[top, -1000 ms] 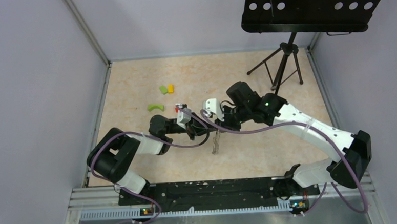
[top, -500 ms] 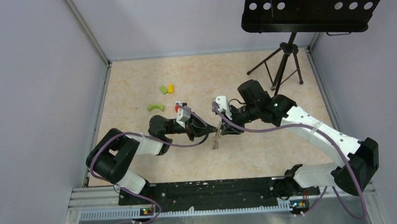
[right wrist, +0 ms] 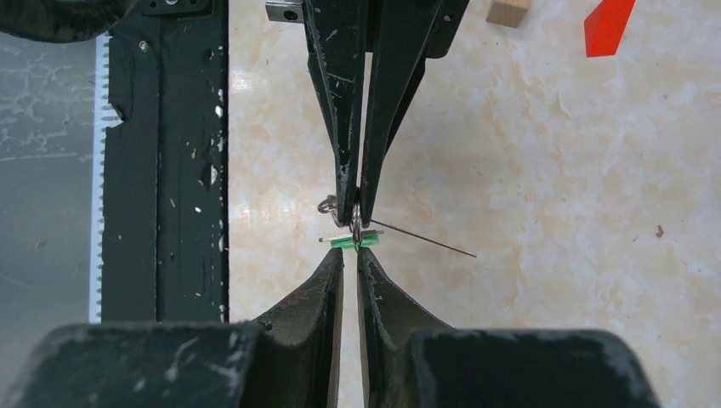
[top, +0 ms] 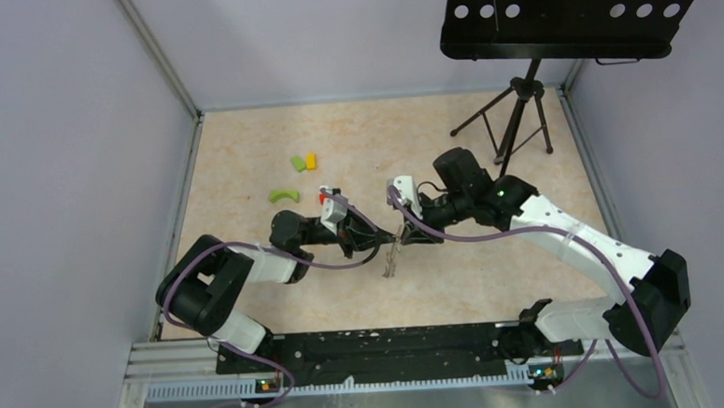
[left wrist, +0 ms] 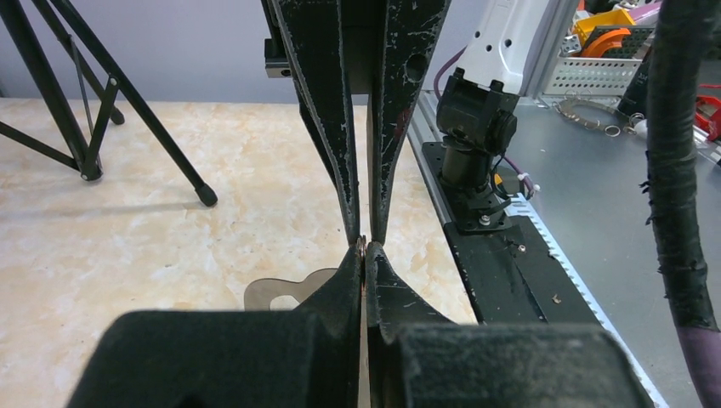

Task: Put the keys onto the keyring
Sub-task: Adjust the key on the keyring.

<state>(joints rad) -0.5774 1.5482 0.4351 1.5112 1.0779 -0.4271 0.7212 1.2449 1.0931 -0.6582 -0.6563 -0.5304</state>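
Keys at right end effector tips

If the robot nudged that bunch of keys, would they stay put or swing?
Probably swing: the keys seem to hang loosely from one pinched point. They look thin and flat, so likely light yet stiff. Smooth metal may slip.

The desk is pale beige, marbled with cream and tan mottling. On it lie a green block, a yellow block, a green arch, a red wedge and a tan block. The keys are silver-grey, one with a bright green tag. The right arm is white with black joints and carries a purple cable. The right pincer is black, flecked with white scuffs. The music stand is black, patterned with round holes.
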